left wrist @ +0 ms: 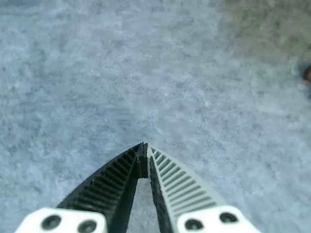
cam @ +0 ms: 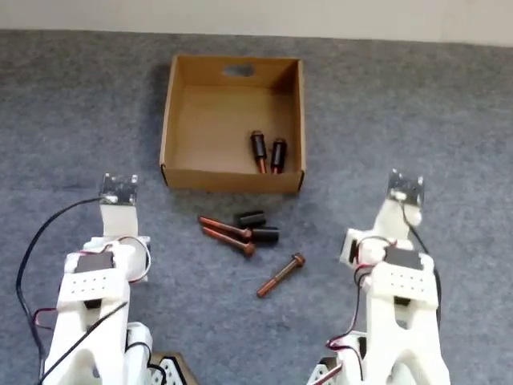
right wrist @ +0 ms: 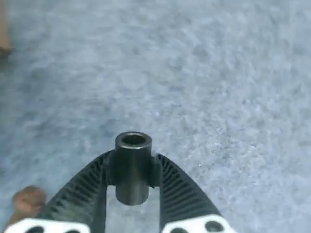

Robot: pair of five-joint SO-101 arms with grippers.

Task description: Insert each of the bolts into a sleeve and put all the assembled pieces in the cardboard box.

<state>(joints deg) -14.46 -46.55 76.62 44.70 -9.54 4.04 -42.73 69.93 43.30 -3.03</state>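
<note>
The cardboard box [cam: 172,120] stands at the back middle with two assembled pieces [cam: 268,152] lying inside. In front of it on the carpet lie two copper bolts [cam: 226,233] and two black sleeves [cam: 256,226], partly joined or touching. A third bolt [cam: 280,275] lies loose nearer the arms. My right gripper [right wrist: 132,162] is shut on an upright black sleeve [right wrist: 133,145], and a bolt head [right wrist: 26,200] shows beside it. My left gripper [left wrist: 144,149] hangs over bare carpet, shut with nothing in it. The left arm [cam: 119,204] and the right arm [cam: 398,212] stand either side of the parts.
Grey carpet covers the whole table. A box corner [right wrist: 4,29] sits at the edge of the right wrist view. A dark bolt end [left wrist: 307,74] shows at the edge of the left wrist view.
</note>
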